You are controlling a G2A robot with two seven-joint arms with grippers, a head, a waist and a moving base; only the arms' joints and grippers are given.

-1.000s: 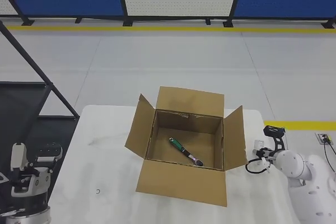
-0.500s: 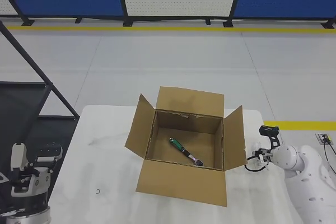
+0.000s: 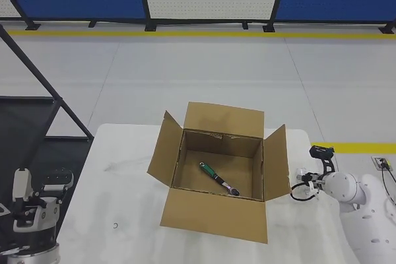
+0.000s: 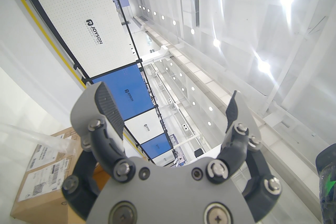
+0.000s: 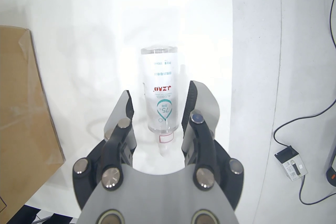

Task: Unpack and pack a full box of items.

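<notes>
1. While the cardboard box (image 3: 214, 218) stands open mid-table with a green-handled wrench (image 3: 218, 178) on its floor, the right gripper (image 3: 302, 177) sits at its 3 o'clock, just beside the flap.
2. Left wrist view: left gripper (image 4: 168, 101) points at the ceiling, fingers spread wide.
3. Right wrist view: fingers stand apart either side of a clear bottle (image 5: 158, 70) lying on the white table (image 5: 92, 12).

An open cardboard box (image 3: 214, 218) holds a green-handled wrench (image 3: 218, 178).
</notes>
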